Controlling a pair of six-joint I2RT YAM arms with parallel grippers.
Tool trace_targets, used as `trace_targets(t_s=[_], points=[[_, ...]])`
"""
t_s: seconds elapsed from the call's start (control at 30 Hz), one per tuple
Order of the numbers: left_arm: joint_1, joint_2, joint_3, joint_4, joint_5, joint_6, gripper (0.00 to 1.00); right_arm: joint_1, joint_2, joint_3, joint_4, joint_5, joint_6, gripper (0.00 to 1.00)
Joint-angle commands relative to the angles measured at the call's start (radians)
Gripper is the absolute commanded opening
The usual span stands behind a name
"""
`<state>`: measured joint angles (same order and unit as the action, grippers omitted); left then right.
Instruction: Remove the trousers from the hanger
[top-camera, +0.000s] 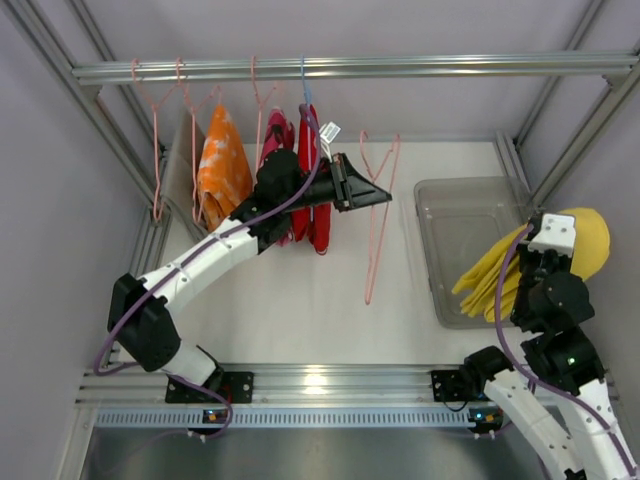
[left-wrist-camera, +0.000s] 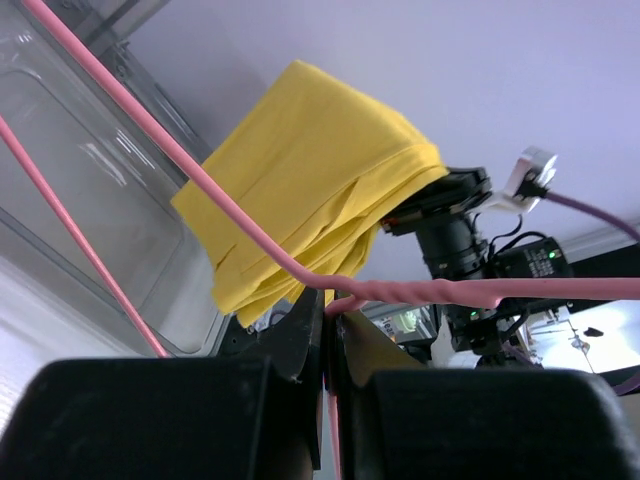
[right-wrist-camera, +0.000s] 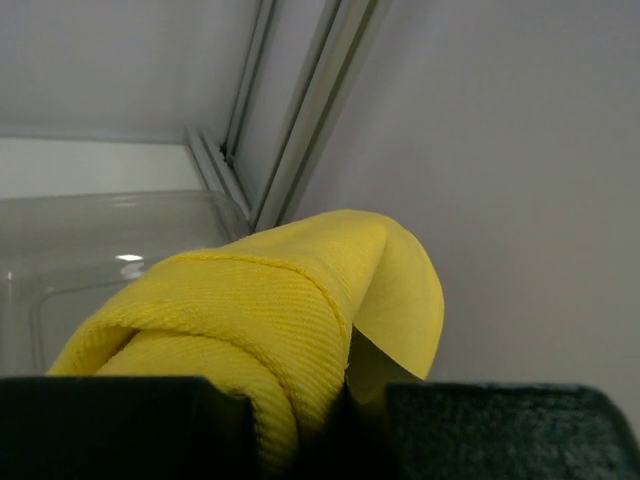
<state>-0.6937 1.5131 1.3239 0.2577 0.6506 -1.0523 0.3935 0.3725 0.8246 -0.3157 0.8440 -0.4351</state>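
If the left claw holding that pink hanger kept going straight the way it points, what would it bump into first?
Probably the yellow trousers held by the right gripper, above the clear bin. The left gripper points that way, though depth is unclear.

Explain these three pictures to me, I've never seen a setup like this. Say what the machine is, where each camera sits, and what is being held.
The machine is two robot arms bolted at the near edge of a white table, each ending in a two-finger claw.

The wide picture comes from a camera above and behind the arms. The other two come from cameras on each wrist, looking out past that arm's own fingers.

At the back, a metal rail carries hangers with an orange-and-white garment and a red garment. A clear bin sits on the table at the right.

The left claw is shut on the pink hanger, which now carries nothing. The right claw is shut on the yellow trousers, holding them over the bin's right side. So the trousers are already off the hanger.
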Motion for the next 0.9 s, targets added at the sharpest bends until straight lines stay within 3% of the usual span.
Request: trace_targets(t_s=[0.0, 0.2, 0.4, 0.57, 0.77, 0.87], points=[[0.011, -0.047, 0.015, 0.017, -0.012, 0.011, 0.00, -0.008, -0.076, -0.005, 0.101, 0.026, -0.054, 0.00], [0.019, -0.041, 0.011, 0.028, -0.014, -0.008, 0.00, -0.008, -0.093, -0.132, 0.078, -0.023, -0.040, 0.00], [0.023, -0.042, 0.020, 0.031, -0.009, -0.025, 0.00, -0.008, 0.008, -0.318, 0.274, 0.015, -0.068, 0.00], [0.040, -0.047, 0.021, 0.037, -0.003, -0.043, 0.00, -0.010, 0.189, -0.332, 0.488, -0.008, -0.056, 0.01], [0.049, -0.027, 0.017, 0.084, 0.007, -0.083, 0.00, -0.050, 0.413, -0.297, 0.648, -0.150, -0.025, 0.19], [0.049, -0.013, 0.029, 0.100, 0.017, -0.087, 0.00, -0.116, 0.548, -0.248, 0.710, -0.213, 0.005, 0.39]])
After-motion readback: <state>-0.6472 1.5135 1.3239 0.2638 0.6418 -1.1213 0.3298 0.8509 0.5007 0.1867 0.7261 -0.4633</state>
